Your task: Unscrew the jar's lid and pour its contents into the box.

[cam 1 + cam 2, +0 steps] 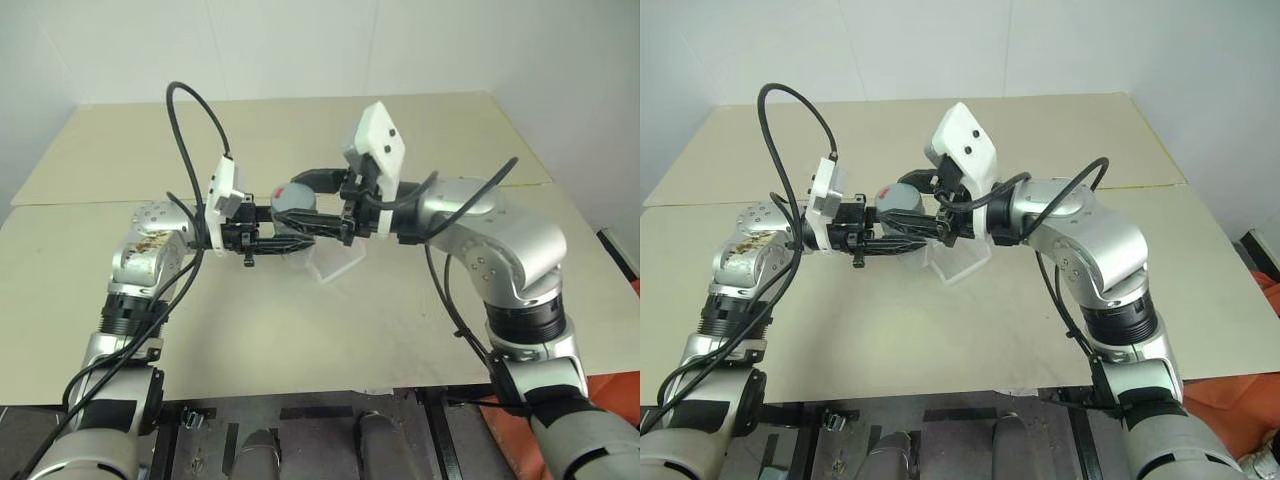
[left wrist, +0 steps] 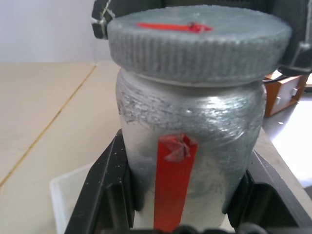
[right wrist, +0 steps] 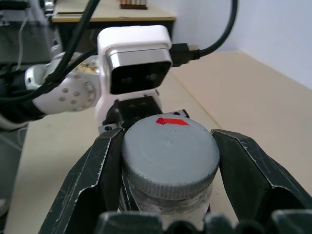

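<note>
Pale beige table (image 1: 300,330) against plain white walls (image 1: 300,45)

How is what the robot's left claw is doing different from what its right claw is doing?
The left gripper is shut on the jar, squeezing its silvery body; the right gripper is shut on the lid, the grey ridged cap on top. The left gripper reaches in from the robot's left, the right gripper from its right, so they meet at the jar. Both have black fingers, and together they hold the jar above the box.
</note>
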Tool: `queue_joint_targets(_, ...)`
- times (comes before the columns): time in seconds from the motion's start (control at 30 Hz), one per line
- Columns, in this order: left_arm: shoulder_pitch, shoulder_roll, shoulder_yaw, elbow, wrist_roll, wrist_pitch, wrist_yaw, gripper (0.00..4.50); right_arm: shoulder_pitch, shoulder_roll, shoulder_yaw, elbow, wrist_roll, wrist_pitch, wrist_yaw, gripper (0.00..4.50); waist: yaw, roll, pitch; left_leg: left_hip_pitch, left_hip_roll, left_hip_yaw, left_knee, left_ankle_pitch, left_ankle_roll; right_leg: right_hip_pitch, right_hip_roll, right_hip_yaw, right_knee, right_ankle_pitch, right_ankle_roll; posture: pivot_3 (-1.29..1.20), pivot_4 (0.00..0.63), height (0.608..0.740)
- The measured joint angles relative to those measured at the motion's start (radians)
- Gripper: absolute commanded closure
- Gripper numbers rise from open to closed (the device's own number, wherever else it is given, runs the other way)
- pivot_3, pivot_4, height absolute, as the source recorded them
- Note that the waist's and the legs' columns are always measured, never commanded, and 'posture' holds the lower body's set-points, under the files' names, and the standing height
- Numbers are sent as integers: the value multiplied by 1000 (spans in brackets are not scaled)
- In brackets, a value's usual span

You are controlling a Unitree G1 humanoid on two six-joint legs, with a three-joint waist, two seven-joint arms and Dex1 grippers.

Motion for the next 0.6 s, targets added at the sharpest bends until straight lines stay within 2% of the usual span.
queue_joint_targets(0.17,2,16,-23,-31,-18,15,-55,2580,0,-41,0,15,25,-38,99,1742,0,0,0,0,0,0,0,0,0,0,0,0,0,0,0,0,150,740)
queue_joint_targets(0.43,37,33,-26,-62,-39,22,-69,2580,0,-31,-4,48,93,-46,108,1742,0,0,0,0,0,0,0,0,0,0,0,0,0,0,0,0,150,740)
queue_joint_targets(0.6,88,64,-25,-27,-41,66,-91,2580,-5,-60,-166,46,97,-116,102,1742,4,0,0,0,0,0,0,0,0,0,0,0,0,0,0,0,150,740)
